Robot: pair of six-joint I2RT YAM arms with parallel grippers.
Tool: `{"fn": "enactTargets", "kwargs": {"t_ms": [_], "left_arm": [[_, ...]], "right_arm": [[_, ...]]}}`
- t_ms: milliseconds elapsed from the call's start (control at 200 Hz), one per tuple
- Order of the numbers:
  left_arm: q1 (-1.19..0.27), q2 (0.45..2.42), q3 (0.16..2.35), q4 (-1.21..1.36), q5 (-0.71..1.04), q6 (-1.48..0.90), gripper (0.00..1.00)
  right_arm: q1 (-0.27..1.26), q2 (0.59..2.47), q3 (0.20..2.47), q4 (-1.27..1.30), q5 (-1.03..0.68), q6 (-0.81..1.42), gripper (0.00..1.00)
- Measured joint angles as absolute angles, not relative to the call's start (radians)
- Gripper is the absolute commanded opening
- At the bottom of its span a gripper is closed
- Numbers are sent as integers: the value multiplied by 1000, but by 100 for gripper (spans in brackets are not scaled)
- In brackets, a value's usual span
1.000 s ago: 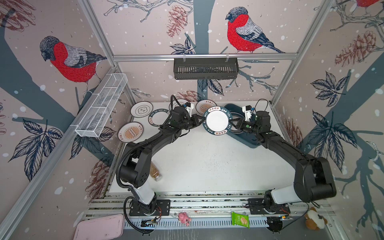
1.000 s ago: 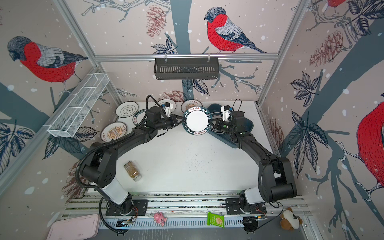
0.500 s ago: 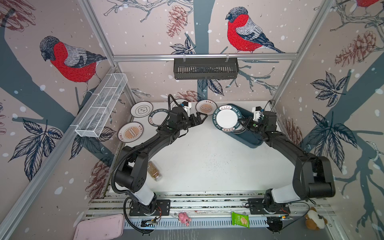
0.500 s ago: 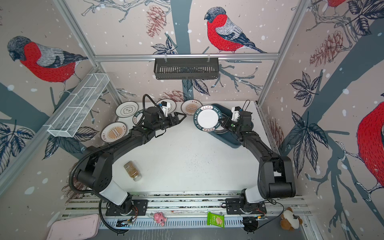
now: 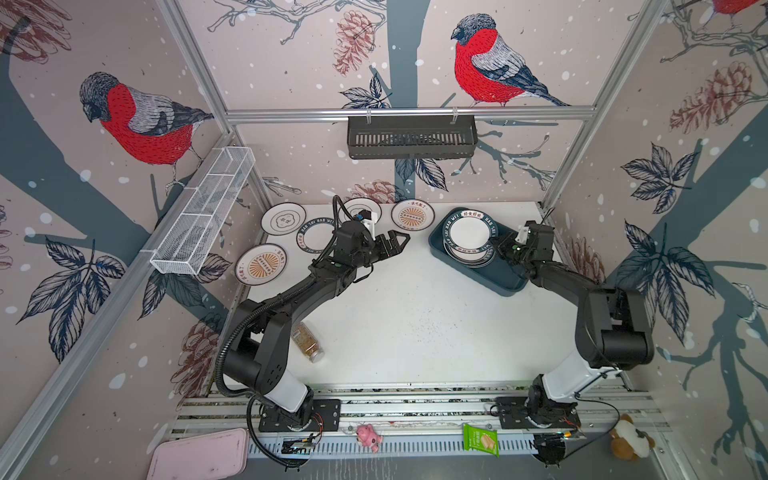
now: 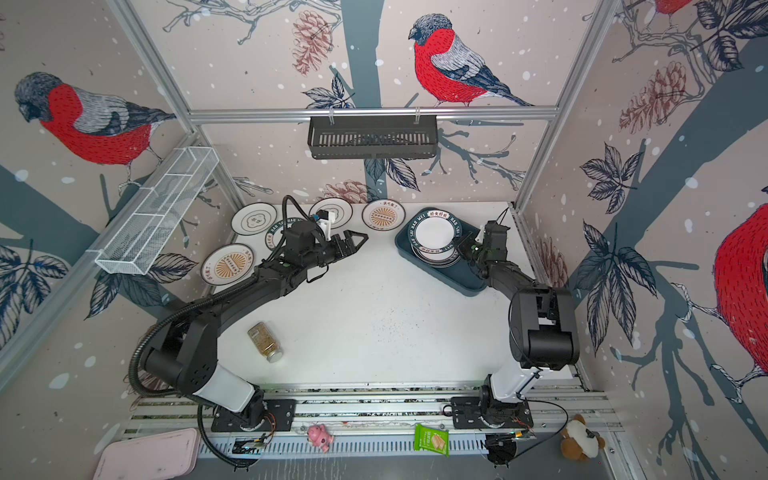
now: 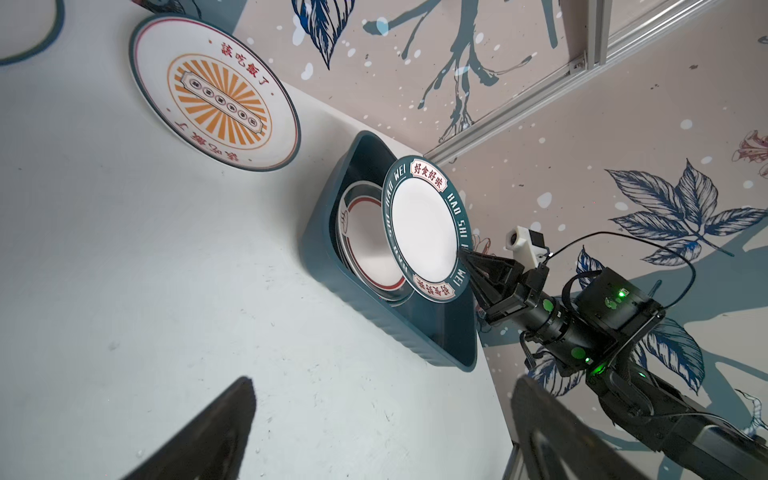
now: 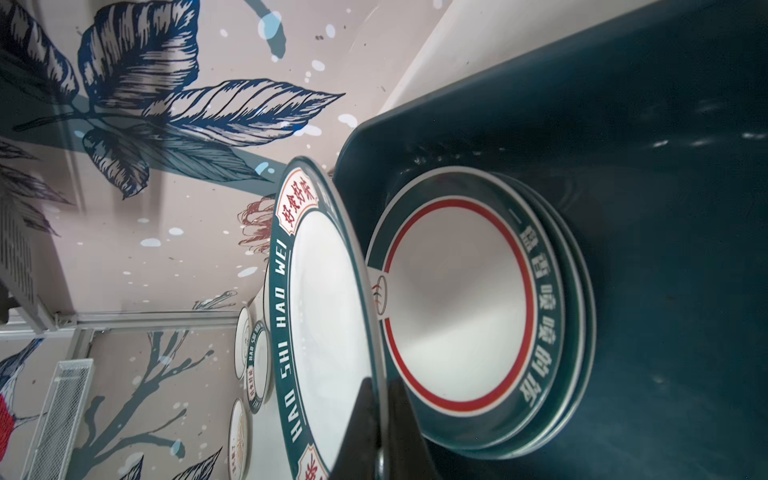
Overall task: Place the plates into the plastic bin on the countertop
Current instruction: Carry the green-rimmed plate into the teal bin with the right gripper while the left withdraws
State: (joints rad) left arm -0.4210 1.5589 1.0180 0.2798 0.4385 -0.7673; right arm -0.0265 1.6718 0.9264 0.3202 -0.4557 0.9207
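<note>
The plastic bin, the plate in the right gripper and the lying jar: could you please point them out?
plastic bin [image 5: 500, 278]: in a top view, bare floor at its near end.
held plate [image 7: 422, 226]: left wrist view, white centre.
jar [image 6: 265, 341]: in a top view, middle of its body.

Countertop [image 5: 415, 324]: five plates [image 5: 261, 264] far left, bin [image 5: 498, 279] far right, jar [image 5: 307, 343] lying near left.

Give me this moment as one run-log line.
phase: placing | right gripper: shut on lettered plate, tilted over stack in plastic bin | left gripper: open, empty, over countertop
</note>
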Motion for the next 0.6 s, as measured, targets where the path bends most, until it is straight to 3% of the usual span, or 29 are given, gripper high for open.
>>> {"fn": "enactTargets", "kwargs": {"t_ms": [595], "left_arm": [[-417,1573,1022,268,389,-750,96]], "right_arm": [[-1,1809,994,318,-371,900,1]]}}
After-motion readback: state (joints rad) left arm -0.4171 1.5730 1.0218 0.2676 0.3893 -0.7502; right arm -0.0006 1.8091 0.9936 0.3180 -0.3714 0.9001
